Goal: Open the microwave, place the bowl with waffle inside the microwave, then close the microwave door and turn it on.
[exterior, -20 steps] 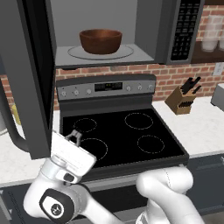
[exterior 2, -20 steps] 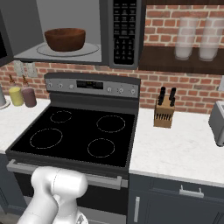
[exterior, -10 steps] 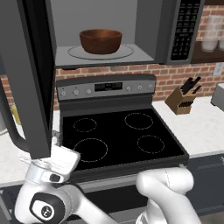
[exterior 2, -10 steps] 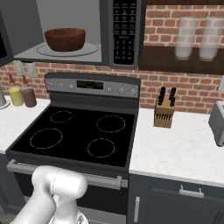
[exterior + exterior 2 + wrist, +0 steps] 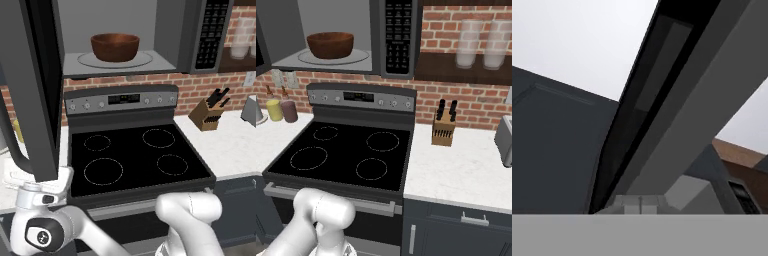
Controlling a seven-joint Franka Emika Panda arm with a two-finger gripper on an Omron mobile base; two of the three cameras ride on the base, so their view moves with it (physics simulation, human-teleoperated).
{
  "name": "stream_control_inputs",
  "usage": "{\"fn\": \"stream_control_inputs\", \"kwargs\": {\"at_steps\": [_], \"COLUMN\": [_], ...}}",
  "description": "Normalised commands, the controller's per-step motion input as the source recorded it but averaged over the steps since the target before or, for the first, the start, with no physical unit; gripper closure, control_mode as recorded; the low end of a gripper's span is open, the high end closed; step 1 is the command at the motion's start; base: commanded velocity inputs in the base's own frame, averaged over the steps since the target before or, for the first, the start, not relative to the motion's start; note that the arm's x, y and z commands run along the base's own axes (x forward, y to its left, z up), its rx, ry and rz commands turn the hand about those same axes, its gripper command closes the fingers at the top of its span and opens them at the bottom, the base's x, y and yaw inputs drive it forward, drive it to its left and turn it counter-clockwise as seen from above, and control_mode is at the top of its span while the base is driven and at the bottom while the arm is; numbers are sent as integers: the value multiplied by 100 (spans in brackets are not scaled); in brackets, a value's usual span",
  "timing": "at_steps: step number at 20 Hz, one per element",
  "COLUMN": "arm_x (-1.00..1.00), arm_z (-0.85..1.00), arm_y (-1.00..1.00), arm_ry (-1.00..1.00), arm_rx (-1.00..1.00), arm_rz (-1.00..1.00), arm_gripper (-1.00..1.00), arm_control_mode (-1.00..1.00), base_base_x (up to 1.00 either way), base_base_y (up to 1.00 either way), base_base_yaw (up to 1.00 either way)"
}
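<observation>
Microwave above the stove, its cavity open; microwave door swung wide leftward, lower edge just above the robot's hand. Bowl sits centred on the turntable, room around it. Gripper, probably under the door edge, is fully closed, empty. Keypad writing unreadable. Knife block stands right.

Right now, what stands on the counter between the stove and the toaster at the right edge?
In the right base view, a knife block stands on the white counter between the stove and the toaster; the rest is bare.
</observation>
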Motion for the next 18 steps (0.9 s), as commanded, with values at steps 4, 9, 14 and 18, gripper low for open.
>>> {"fn": "stream_control_inputs", "kwargs": {"at_steps": [4, 9, 14, 18], "arm_x": [15, 2, 0, 0], "arm_z": [0, 9, 45, 60], "arm_y": [46, 19, 0, 0], "arm_ry": [0, -3, -18, -28], "arm_rx": [-7, -1, 1, 3], "arm_rz": [9, 5, 0, 0], "arm_gripper": [100, 100, 100, 100], "arm_control_mode": [-100, -100, -100, -100], "base_base_x": [0, 0, 0, 0], "base_base_y": [0, 0, 0, 0], "base_base_yaw": [0, 0, 0, 0]}}
